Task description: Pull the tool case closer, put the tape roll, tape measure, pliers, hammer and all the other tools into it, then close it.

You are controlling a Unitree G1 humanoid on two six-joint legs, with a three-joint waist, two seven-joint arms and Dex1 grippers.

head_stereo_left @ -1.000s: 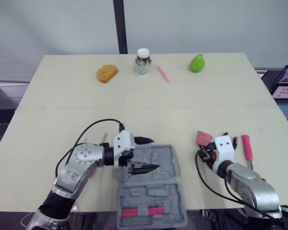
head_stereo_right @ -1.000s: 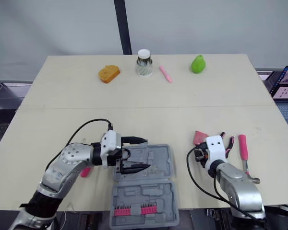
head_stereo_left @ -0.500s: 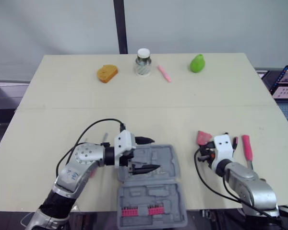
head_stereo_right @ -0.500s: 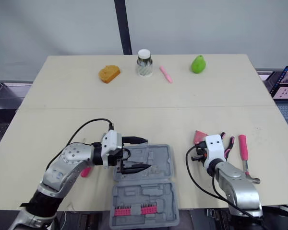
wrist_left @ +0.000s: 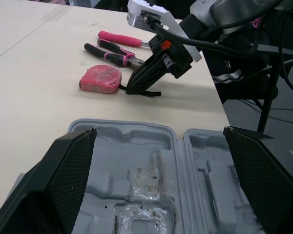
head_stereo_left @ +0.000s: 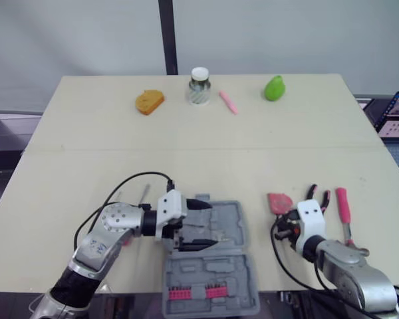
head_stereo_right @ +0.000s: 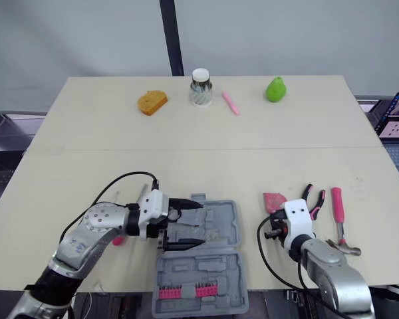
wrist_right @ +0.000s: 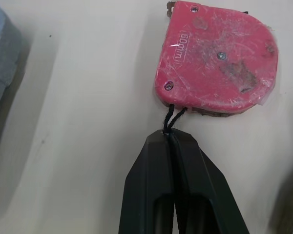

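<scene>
The grey tool case (head_stereo_left: 216, 266) lies open at the table's front edge, a row of pink bits in its near half. My left gripper (head_stereo_left: 201, 224) hovers open over the far half, one finger on each side of the moulded tray (wrist_left: 136, 161). My right gripper (wrist_right: 171, 139) is shut on the black cord of the pink tape measure (wrist_right: 217, 58), which rests flat on the table (head_stereo_left: 278, 201) right of the case. Pink-handled pliers (head_stereo_left: 317, 197) and a pink-handled hammer (head_stereo_left: 344, 209) lie just beyond my right wrist.
A pink tool (head_stereo_right: 118, 238) pokes out under my left forearm, with thin metal tools (head_stereo_left: 144, 194) beside it. Along the far edge stand an orange item (head_stereo_left: 149, 101), a jar (head_stereo_left: 199, 86), a pink pen (head_stereo_left: 227, 102) and a green pear (head_stereo_left: 274, 88). A laptop (head_stereo_left: 396, 113) sits off the right edge.
My right arm has drawn back toward the front edge, dragging the tape measure a little by its cord and uncovering the pliers. My left gripper has sunk slightly over the case.
</scene>
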